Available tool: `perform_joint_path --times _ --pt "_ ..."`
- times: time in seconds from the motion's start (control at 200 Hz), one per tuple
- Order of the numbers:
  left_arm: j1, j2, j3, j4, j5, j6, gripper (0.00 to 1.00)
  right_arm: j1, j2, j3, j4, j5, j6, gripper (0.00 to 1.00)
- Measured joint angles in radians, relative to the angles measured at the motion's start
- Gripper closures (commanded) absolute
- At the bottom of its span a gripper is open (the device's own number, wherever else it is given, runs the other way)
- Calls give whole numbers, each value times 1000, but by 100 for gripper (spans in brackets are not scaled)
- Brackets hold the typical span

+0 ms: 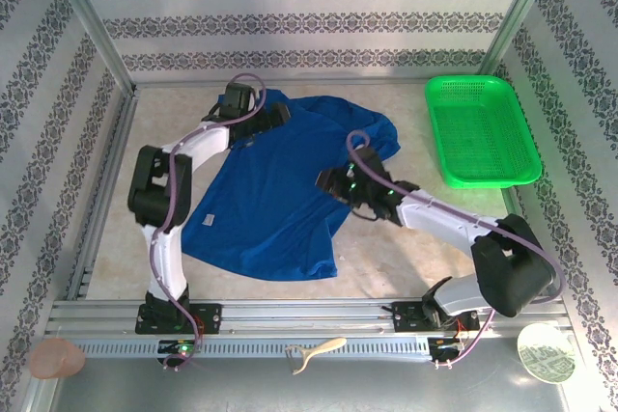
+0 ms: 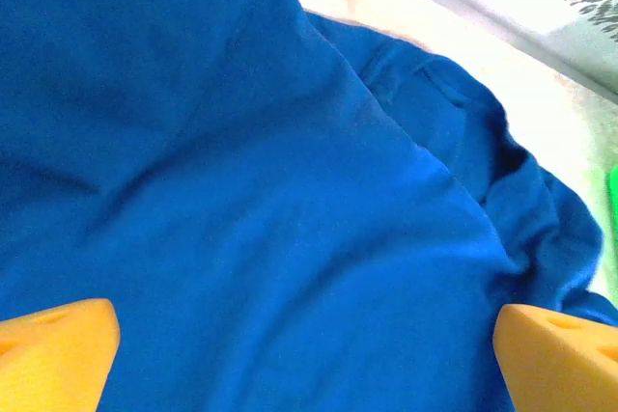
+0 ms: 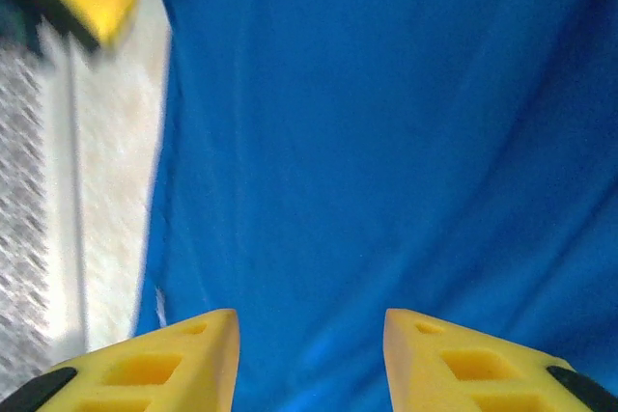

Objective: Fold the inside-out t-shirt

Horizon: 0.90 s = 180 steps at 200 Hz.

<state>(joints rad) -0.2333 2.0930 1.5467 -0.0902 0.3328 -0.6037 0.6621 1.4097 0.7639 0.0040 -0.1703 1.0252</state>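
Beige table [image 1: 386, 250] carries blue t-shirt [image 1: 270, 209], green basket [image 1: 480, 132].

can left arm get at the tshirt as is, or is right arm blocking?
Likely yes. The left gripper hangs open right above the t-shirt, with just blue cloth between its fingers. The right gripper is well apart, farther right over the cloth.

The t-shirt [image 1: 270, 209] is soft, matt cloth, lightly creased (no sheen on it anywhere). The basket [image 1: 480, 130] is green plastic mesh with a faint gloss. The desk [image 1: 377, 258] looks pale, speckled and matt. The rails [image 1: 290, 320] at its near edge are brushed metal. The fingers [image 3: 174, 369] of the right pincer [image 3: 309, 354] are yellow matt plastic with moulded hollows. The left arm's shell [image 1: 166, 262] is smooth, glossy white plastic.
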Motion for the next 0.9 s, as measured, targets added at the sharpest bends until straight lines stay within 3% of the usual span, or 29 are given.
perform_joint_path --times 0.145,0.3,0.47,0.605,0.749,0.899 --pt "-2 137 132 -26 42 0 0 162 80 -38 87 66 58 56" --pt "2 193 143 -16 60 -41 0 192 205 -161 258 108 158 55" --pt "47 185 91 97 85 -129 0 148 167 -324 536 116 284 53" --pt "102 167 41 159 86 -160 0 67 100 -437 637 117 323 53" --pt "144 130 -26 196 86 -169 0 -45 -14 -493 571 122 309 49" --pt "150 110 -63 220 86 -180 0 -148 -172 -492 332 148 233 38"
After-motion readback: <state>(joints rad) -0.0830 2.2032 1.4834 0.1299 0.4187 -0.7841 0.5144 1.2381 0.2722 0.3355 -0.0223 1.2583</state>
